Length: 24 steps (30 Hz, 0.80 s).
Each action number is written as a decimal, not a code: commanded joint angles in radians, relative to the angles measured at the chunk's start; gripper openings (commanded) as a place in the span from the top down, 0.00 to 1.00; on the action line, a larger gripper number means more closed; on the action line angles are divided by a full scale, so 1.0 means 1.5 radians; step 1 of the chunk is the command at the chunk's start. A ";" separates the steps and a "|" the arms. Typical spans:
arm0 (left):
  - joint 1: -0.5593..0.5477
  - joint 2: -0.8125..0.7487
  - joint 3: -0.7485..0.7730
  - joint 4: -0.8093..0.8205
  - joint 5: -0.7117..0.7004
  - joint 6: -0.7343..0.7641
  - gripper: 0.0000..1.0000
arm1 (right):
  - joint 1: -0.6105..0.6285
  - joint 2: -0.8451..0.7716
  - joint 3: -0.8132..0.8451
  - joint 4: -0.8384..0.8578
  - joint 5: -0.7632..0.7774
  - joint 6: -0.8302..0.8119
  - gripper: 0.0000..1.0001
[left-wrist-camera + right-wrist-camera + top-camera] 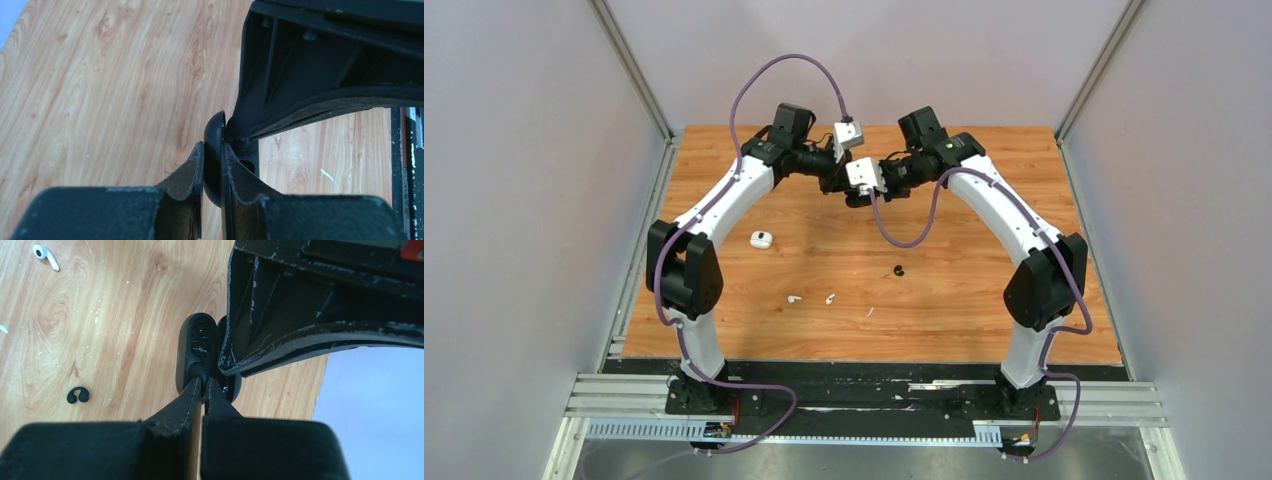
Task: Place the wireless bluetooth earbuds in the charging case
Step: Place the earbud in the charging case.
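**Black case pinched in the left claw**

Wood grain runs across the table [984, 290] under both arms, whose claws meet nose to nose over its far middle. The left claw [212, 167] pinches the rounded shell of the black case [192, 347], its fingers slightly apart with the dome between them. The right claw [203, 386] is pressed nearly together on a small black earbud at the same case, which stands open (two round sockets face the right wrist camera).

Everything else lies on the wood well apart from the claws, toward the arm bases. A white case [761, 239] sits off to the left claw's side. Nearer the bases are the left earbud [794, 298] and the right earbud [830, 298], near each other but not touching. A thin white fleck [869, 312] follows. A black hook-shaped piece [898, 270] lies closest to the claws, on the right claw's side.
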 commanded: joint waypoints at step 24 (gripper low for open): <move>-0.019 -0.004 0.052 0.011 0.009 0.016 1.00 | -0.032 -0.033 0.038 -0.047 -0.039 0.084 0.68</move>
